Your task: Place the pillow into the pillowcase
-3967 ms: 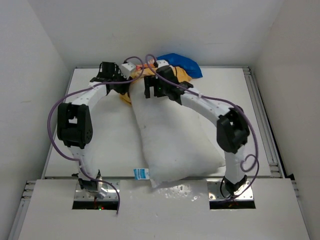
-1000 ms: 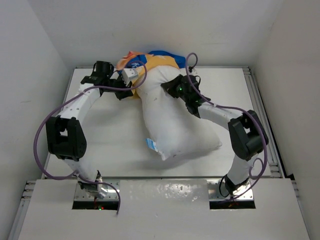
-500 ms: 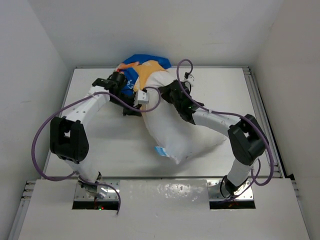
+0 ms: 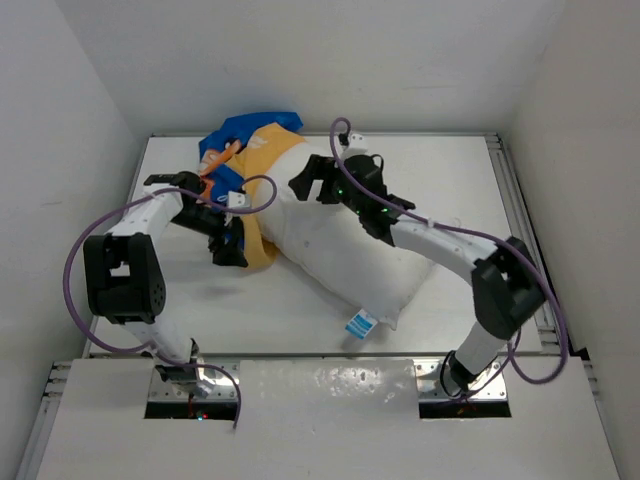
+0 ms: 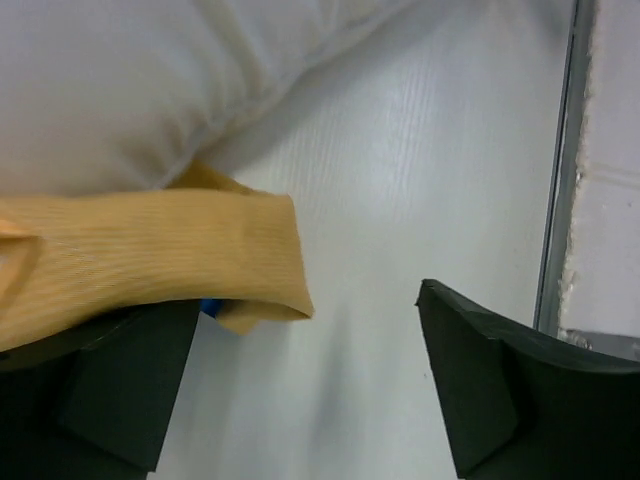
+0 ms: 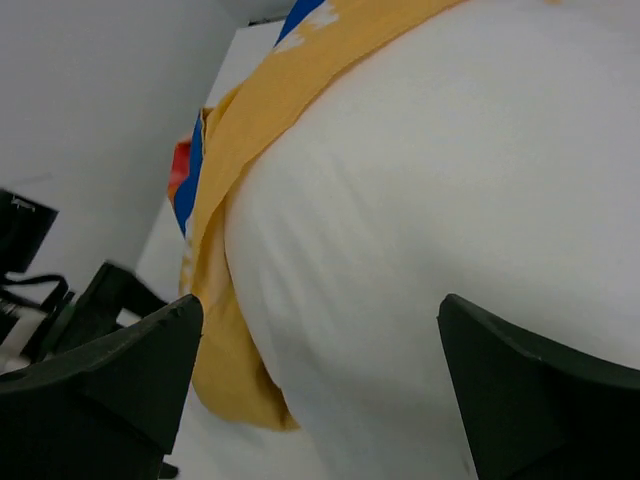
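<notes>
Hanging open and empty: left gripper (image 4: 228, 244) beside the left flank of the diagonal plump white rectangular pillow (image 4: 350, 255), nearest the blue-and-orange printed fabric pillowcase (image 4: 270, 146) capping its far end; right gripper (image 4: 308, 185) above.

The pillow (image 4: 345, 250) lies diagonally on the white desk (image 4: 460, 180), running from the upper centre of the frame to lower right of centre. Its blue-and-white tag (image 4: 360, 324) is at the lower end.

The pillowcase (image 4: 262, 160) is bunched left of centre at the top. Its orange-yellow fabric wraps the pillow's upper-left end, and its blue fabric is heaped behind, at the rear wall.

The left gripper (image 4: 229, 243) sits at the orange edge, left of the pillow. The right gripper (image 4: 312, 182) is over the pillow's upper end, fingers spread.

The left arm (image 4: 120, 280) bends along the left side, and the right arm (image 4: 505, 285) along the right.
</notes>
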